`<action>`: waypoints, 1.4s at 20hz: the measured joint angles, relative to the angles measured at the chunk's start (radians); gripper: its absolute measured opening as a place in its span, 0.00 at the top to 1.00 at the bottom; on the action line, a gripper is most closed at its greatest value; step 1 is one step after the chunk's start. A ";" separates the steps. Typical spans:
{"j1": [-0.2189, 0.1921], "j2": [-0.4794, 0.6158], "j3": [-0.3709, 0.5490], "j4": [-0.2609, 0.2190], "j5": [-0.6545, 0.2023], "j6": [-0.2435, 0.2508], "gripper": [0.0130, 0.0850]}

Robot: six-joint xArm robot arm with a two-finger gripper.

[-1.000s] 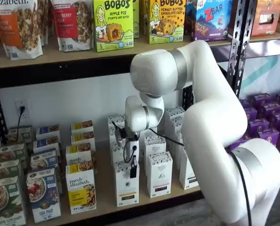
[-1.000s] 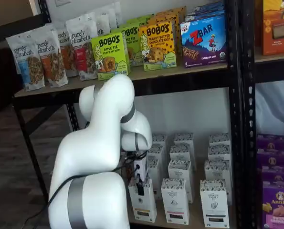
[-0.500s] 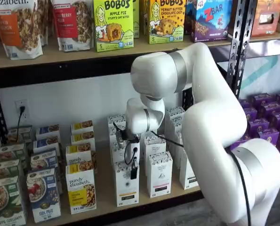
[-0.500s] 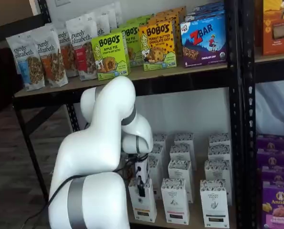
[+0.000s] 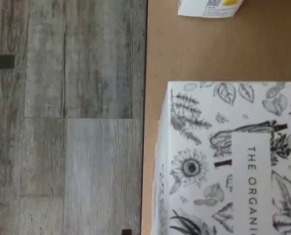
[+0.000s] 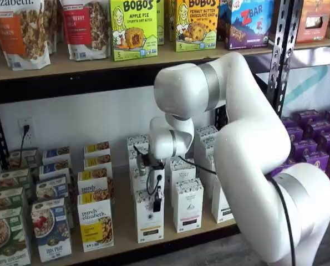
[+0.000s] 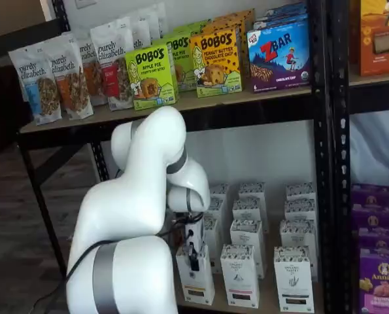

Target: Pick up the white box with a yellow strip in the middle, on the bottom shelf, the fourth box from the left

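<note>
The white box (image 6: 148, 219) stands at the front of the bottom shelf (image 6: 126, 235), a yellowish band low on its face. Both shelf views show it, the other at white box (image 7: 197, 282). My gripper (image 6: 156, 201) hangs down over the box's top front; one black finger lies against the carton's face, also seen at gripper (image 7: 194, 257). No gap between the fingers shows, and I cannot tell whether they grip the box. In the wrist view the carton's dark-patterned top (image 5: 233, 161) lies close beneath, on the plywood board (image 5: 209, 49).
White cartons with black bands (image 6: 188, 205) stand to the right and behind. "purely elizabeth" boxes (image 6: 95, 226) stand to the left. Purple boxes (image 6: 314, 144) fill the neighbouring rack. My white arm (image 7: 142, 196) is in front of the shelf. Wood floor (image 5: 67, 117) lies past the shelf edge.
The arm has sunk a little, bringing the gripper lower onto the front white box. The boxes have not moved.
</note>
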 joint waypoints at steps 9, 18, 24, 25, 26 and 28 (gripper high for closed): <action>0.007 0.010 -0.016 -0.028 0.012 0.032 0.28; 0.007 0.008 -0.011 -0.021 0.001 0.026 0.28; 0.008 0.009 -0.019 -0.025 0.018 0.030 0.33; 0.008 0.009 -0.018 -0.022 0.016 0.028 0.33; 0.008 0.008 -0.015 -0.016 0.011 0.022 0.39; 0.008 0.006 -0.013 -0.013 0.010 0.020 0.44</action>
